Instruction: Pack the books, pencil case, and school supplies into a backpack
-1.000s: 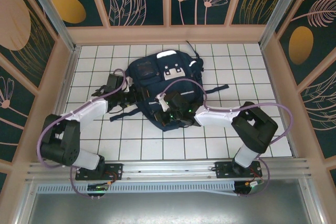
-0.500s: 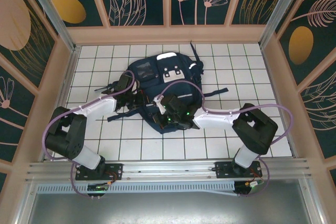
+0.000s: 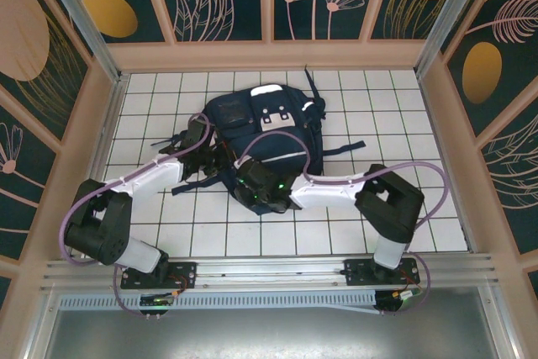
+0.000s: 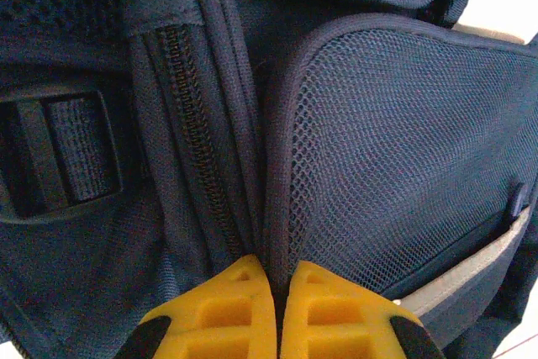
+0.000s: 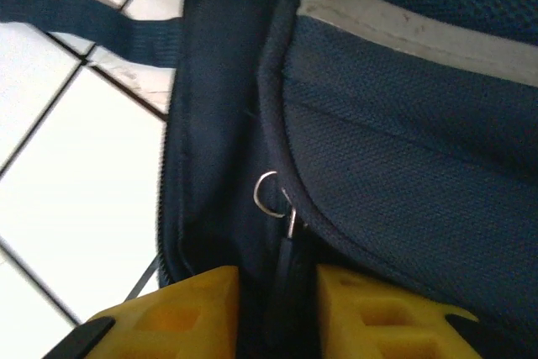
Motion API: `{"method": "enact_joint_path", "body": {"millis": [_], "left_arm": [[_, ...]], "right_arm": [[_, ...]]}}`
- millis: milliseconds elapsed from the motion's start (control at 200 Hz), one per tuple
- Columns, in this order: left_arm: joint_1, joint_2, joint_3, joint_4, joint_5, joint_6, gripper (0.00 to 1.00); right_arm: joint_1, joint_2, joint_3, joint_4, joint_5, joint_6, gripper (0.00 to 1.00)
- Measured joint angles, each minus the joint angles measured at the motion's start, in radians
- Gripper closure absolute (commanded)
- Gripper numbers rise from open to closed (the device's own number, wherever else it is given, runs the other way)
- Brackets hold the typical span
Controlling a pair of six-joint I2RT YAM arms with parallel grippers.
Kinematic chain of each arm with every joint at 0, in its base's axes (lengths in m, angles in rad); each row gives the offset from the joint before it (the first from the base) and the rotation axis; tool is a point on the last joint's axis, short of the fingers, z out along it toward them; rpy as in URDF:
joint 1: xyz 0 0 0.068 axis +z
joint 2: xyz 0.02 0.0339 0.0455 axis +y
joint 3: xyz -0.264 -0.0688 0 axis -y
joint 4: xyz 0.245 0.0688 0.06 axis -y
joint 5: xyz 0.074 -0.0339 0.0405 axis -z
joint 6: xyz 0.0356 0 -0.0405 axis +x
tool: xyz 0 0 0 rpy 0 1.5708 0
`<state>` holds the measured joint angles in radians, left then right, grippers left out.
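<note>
The backpack (image 3: 267, 124) lies flat in the middle of the white tiled surface (image 3: 143, 94). The left tool (image 4: 277, 313) is pressed together on a dark seam of the bag (right beside a mesh pocket (image 4: 395, 157)). The right tool (image 5: 277, 317) is spread a little, with the zipper pull (image 5: 290, 223) sitting between its fingers.

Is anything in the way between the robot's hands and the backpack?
No, nothing visible. The left gripper is pinched shut on a seam of the backpack, and the right gripper sits right around the zipper pull.
</note>
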<state>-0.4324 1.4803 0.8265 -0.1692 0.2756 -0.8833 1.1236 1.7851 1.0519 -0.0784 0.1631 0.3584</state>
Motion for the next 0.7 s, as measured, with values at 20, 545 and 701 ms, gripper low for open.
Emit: {"method": "enact_joint_path", "body": {"millis": [20,545,701], "left_arm": [[0.000,-0.002,-0.003,0.002,-0.001,-0.002,1.00],[0.036,-0.024,-0.006,-0.037,0.005,0.073,1.00],[0.075,-0.024,-0.006,-0.048,0.034,0.117,1.00]], "right_arm": [[0.008,0.011,0.010,-0.009,0.025,0.014,0.88],[-0.096,-0.201,-0.179,0.057,-0.245,-0.017,1.00],[-0.132,-0.224,-0.202,0.046,-0.263,-0.078,1.00]]}}
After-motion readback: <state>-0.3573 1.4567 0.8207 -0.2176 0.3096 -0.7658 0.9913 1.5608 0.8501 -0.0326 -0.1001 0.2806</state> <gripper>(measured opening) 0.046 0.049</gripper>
